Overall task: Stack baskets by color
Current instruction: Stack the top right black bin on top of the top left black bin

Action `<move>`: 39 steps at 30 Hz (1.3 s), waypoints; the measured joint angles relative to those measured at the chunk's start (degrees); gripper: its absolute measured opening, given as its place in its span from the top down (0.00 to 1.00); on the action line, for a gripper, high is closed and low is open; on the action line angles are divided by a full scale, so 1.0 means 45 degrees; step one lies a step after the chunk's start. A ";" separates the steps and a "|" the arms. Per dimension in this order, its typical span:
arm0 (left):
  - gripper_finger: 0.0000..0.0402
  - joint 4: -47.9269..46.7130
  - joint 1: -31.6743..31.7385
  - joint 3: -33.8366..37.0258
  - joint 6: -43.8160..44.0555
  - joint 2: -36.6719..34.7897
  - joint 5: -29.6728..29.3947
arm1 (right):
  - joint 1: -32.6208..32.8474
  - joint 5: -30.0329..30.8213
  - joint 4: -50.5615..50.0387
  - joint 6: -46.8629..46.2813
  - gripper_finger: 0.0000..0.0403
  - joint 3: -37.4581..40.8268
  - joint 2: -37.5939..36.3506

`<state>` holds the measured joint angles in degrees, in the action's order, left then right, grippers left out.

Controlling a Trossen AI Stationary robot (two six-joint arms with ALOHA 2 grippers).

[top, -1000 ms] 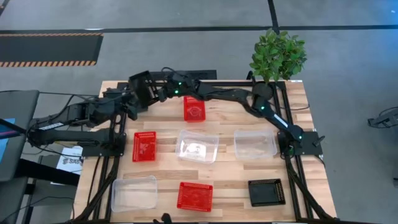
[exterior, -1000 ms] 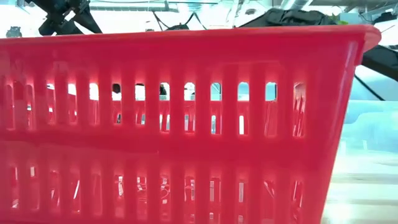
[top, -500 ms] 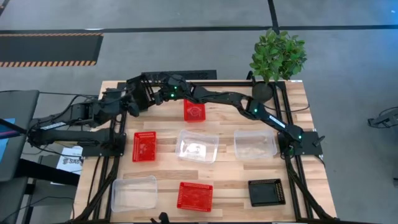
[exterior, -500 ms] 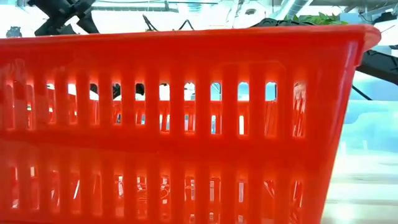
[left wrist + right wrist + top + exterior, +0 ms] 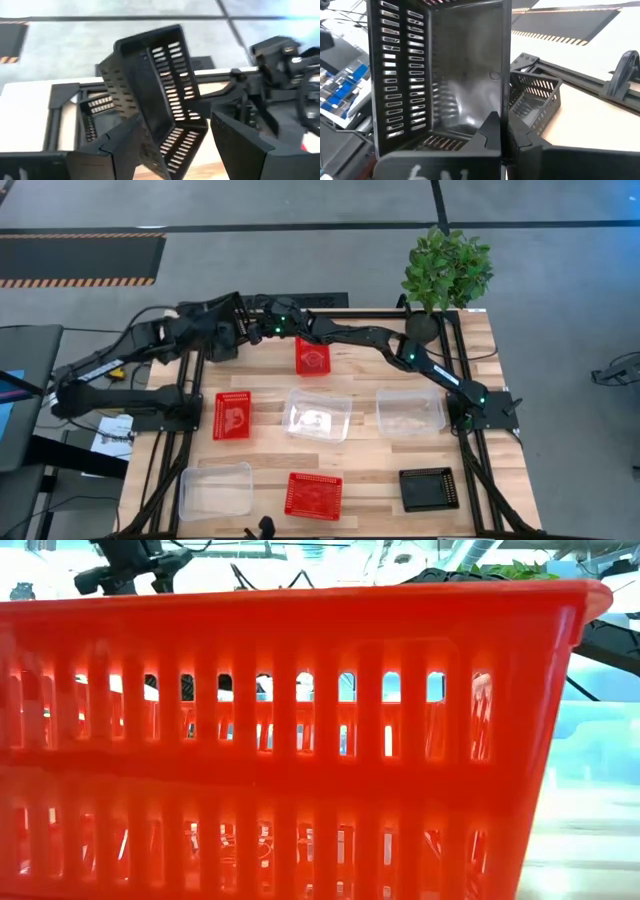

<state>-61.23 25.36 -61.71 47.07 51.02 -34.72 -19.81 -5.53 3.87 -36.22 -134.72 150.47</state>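
The right gripper (image 5: 500, 132) is pinched shut on the rim of a black basket (image 5: 440, 75) and holds it up, tipped, at the back left of the table (image 5: 370, 470). The left gripper (image 5: 175, 132) is close by with its fingers wide apart on both sides of the same basket. Another black basket (image 5: 532, 100) stands upright just behind.

Overhead camera looks down; low camera hugs a red basket (image 5: 300, 740).

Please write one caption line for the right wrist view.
Right gripper shut on the rim of a tilted black basket; another black basket behind.
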 joint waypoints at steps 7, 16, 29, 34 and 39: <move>0.44 -0.1070 0.0759 -0.0505 0.0707 0.1783 -0.0060 | 0.0000 0.1227 0.0011 0.0461 0.98 -0.0005 0.0005; 0.44 -0.1079 0.1012 -0.0510 0.1261 0.3613 -0.1128 | 0.0075 0.1261 -0.0007 0.0645 0.98 -0.0001 0.0002; 0.67 -0.1289 0.1412 -0.0534 0.1419 0.4713 -0.1423 | 0.0000 0.1368 -0.0192 0.0864 0.98 0.0025 0.0034; 0.88 -0.1634 0.1790 -0.0519 0.1390 0.4714 -0.1850 | 0.0034 0.1111 0.0015 0.0824 0.99 0.0020 0.0029; 0.98 -0.1407 0.2031 -0.0519 0.1310 0.4737 -0.1921 | 0.0097 0.1100 -0.0044 0.0779 0.98 0.0005 0.0024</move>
<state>-67.56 34.50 -64.05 52.96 72.34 -43.36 -19.38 -0.58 3.67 -32.72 -134.69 150.58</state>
